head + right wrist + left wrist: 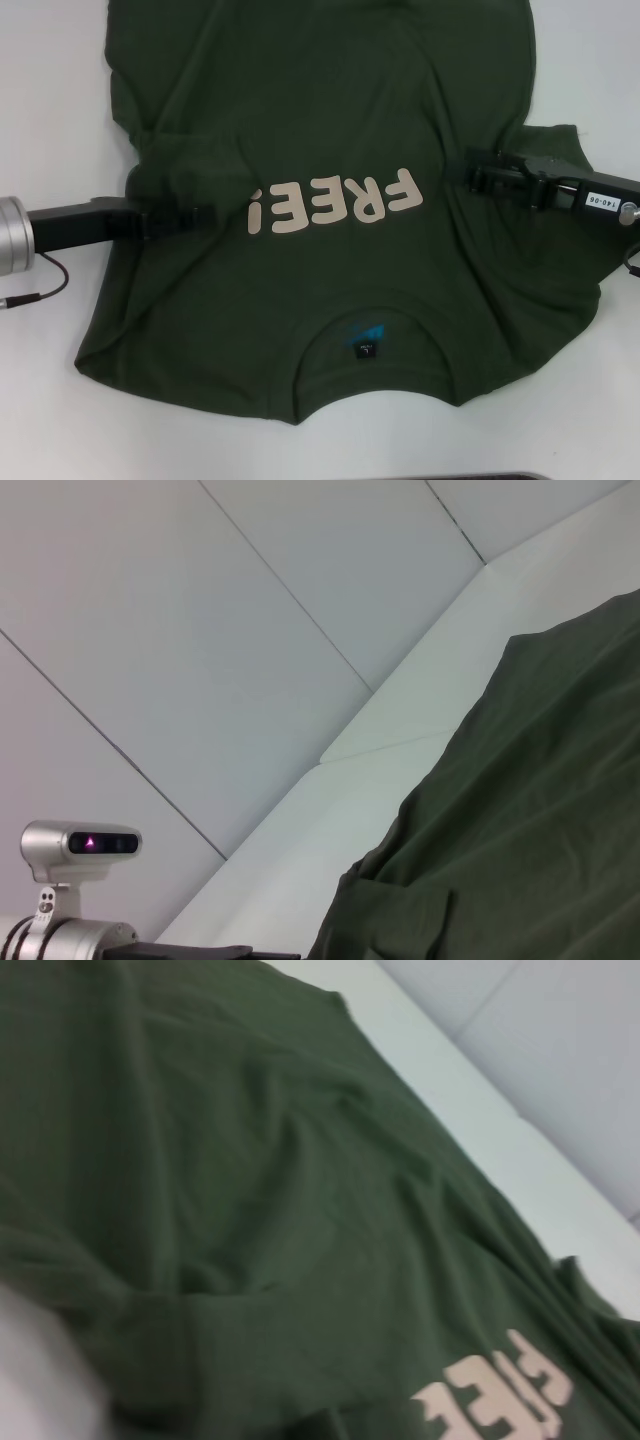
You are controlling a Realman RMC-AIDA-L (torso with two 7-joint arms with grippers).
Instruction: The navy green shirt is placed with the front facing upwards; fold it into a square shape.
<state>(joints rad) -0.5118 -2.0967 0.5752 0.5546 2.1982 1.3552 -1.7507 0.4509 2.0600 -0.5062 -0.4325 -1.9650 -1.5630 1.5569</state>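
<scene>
Navy green shirt [330,140] lay front-up on the white table [50,100], its "FREE!" print [335,203] central and the collar with its neck label [362,348] toward the robot. The left gripper [205,217] rested on the fabric at the shirt's left side, beside the print. The right gripper [478,170] hovered over the fabric at the right side. Its jaws were open. Jaw state could not be determined for the left gripper.
</scene>
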